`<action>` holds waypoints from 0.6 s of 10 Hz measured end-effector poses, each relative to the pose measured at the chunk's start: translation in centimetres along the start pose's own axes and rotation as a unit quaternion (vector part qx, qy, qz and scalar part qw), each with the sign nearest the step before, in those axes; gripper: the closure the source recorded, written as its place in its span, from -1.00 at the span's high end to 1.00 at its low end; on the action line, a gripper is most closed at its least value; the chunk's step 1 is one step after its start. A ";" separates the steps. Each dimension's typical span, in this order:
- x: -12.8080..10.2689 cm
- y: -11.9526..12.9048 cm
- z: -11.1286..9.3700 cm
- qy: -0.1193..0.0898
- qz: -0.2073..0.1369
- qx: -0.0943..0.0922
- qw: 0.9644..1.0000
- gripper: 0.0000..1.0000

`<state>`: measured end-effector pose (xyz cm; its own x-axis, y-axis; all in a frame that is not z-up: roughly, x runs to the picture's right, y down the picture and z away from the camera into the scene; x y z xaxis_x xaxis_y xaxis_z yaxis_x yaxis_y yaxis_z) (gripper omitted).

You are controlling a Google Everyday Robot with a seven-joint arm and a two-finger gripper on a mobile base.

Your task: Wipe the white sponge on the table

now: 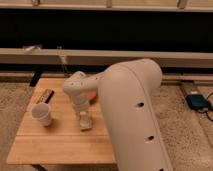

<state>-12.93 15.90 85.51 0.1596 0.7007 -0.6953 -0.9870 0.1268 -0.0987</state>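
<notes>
The white sponge (85, 122) lies on the table (60, 142), a little right of the middle of its light plank top. My gripper (83, 115) points straight down from the white wrist and is shut on the sponge's top end, pressing it onto the wood. The big white arm link fills the right half of the view and hides the table's right side.
A white paper cup (42, 114) stands on the left of the table. A dark brown bar (45, 96) lies behind it near the back left corner. Something orange (92, 95) shows behind the wrist. A blue device (198, 101) sits on the speckled floor at right.
</notes>
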 end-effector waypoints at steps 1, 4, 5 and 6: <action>-0.3 -0.4 0.1 0.000 0.006 0.003 1.000 -1.00; -1.4 -2.0 0.4 0.002 0.033 0.008 0.999 -1.00; -1.5 -2.6 0.5 0.005 0.045 0.007 0.999 -1.00; -1.6 -2.7 0.6 0.007 0.047 0.009 0.999 -1.00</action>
<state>-10.55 14.92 87.31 0.0667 0.7005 -0.7105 -0.9971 0.0735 -0.0211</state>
